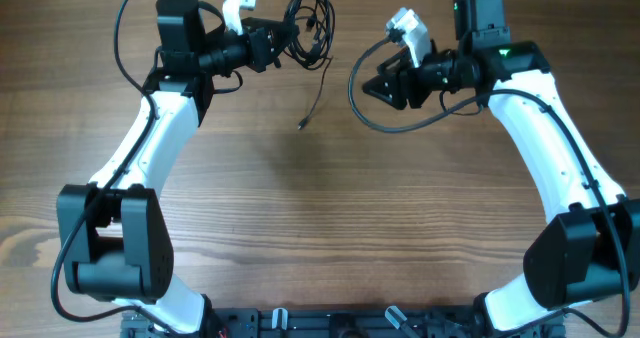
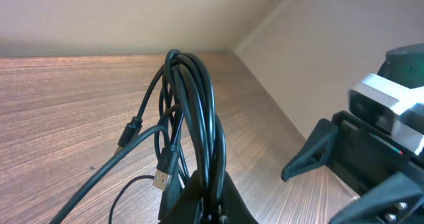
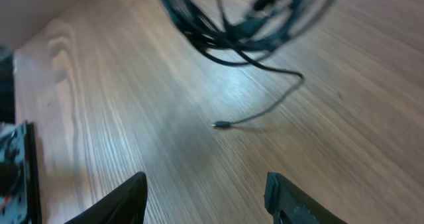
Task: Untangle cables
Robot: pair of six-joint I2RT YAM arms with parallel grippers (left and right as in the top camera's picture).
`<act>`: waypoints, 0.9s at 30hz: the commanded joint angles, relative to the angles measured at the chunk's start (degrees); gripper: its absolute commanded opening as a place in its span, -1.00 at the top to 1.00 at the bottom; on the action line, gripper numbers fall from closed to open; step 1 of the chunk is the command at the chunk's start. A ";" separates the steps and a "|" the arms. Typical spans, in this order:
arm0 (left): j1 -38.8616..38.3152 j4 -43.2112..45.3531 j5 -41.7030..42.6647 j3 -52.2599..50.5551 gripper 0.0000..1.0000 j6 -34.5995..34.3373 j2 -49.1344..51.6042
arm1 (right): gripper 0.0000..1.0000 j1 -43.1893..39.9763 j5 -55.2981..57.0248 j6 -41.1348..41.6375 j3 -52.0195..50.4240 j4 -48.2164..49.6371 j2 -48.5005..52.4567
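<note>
At upper middle of the overhead view, over the wooden table (image 1: 320, 208): one looped bundle of cables (image 1: 308, 28), clamped at its left side in the closed left gripper (image 1: 272, 46). Right of it, well apart: right gripper (image 1: 372, 86), fingers partly open, empty, facing the bundle.

Probably light, limp and a little springy, with loops apt to slump and snag rather than keep shape. Smooth jackets, so likely to slide through a loose pinch. Not fragile, though better not yanked at the plugs. Best taken by a single strand near a free end, not by the whole coil: for instance the tail (image 1: 316, 93) trailing down-frame onto the table, ending in a small tip (image 1: 302, 126).

Counted: two grippers, one bundle. Number of cords inside impossible to tell, several at least. Three plug ends seen: in the left wrist view a dark plug (image 2: 132, 128) and a USB plug (image 2: 161, 179), plus the tip on the table.
</note>
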 commanded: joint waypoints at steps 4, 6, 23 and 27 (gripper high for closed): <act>-0.04 3.56 4.09 0.55 0.92 -7.61 -1.84 | -0.18 0.35 -8.74 -12.70 -0.20 1.57 0.61; -0.04 5.84 5.49 0.55 0.92 -10.36 -1.86 | -0.17 0.35 -8.81 -12.66 -0.20 3.08 0.94; 1.09 23.30 13.18 0.55 0.92 -26.86 -1.92 | -0.15 1.01 -10.08 -9.55 -0.17 11.19 3.37; 1.09 24.20 13.57 0.55 0.92 -28.52 -1.92 | -0.15 0.98 -9.99 -9.53 -0.17 11.58 3.37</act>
